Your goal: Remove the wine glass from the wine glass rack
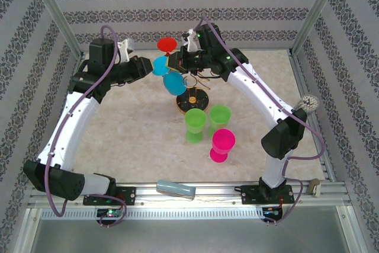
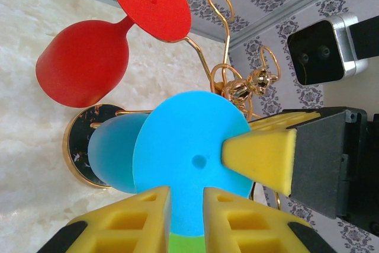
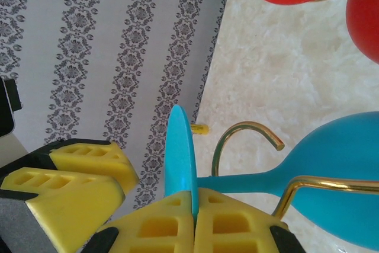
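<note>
A blue wine glass (image 1: 173,81) hangs tilted on the gold wine glass rack (image 1: 193,100), which has a round black base. In the right wrist view its stem (image 3: 237,183) lies level under a gold hook (image 3: 246,131). My right gripper (image 3: 193,197) is shut on the rim of the glass's thin round foot (image 3: 180,152). My left gripper (image 2: 186,197) faces the flat underside of that foot (image 2: 189,152). Its fingers stand a little apart with nothing between them. One finger of the right gripper (image 2: 260,158) pinches the foot's right edge. A red wine glass (image 2: 83,60) hangs on another arm of the rack.
Two green glasses (image 1: 194,124) (image 1: 219,117) and a pink one (image 1: 222,144) stand on the table just in front of the rack. A grey-blue object (image 1: 176,189) lies on the front rail. A white bristly thing (image 1: 308,103) sits by the right wall. Patterned walls close in at back and sides.
</note>
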Controlling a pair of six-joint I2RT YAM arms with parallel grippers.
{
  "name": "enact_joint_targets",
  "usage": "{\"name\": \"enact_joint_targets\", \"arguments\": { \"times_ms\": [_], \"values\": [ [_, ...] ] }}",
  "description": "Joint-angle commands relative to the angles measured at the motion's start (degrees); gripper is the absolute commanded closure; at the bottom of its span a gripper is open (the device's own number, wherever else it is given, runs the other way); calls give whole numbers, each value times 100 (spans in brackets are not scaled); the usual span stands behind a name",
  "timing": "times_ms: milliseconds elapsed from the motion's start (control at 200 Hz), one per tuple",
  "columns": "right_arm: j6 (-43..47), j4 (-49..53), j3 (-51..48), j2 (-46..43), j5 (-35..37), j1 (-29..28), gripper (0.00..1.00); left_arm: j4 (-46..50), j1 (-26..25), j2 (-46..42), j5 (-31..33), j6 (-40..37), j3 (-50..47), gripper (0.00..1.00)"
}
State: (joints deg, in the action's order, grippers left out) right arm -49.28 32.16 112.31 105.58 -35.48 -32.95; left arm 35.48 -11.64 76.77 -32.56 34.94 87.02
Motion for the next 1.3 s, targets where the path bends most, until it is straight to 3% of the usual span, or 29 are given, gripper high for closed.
{"name": "enact_joint_targets", "arguments": {
  "times_ms": [0,610,1294],
  "values": [
    [-43,-442,5,-60,-24,91,100,-189,-65,-185,54,9,115,77],
    [-167,-560,-97,-130,148,248,100,-199,-53,-357,241,30,49,75],
    [-1055,-1650,-647,-335,-148,386,100,-235,-51,-397,298,48,50,75]
  ]
}}
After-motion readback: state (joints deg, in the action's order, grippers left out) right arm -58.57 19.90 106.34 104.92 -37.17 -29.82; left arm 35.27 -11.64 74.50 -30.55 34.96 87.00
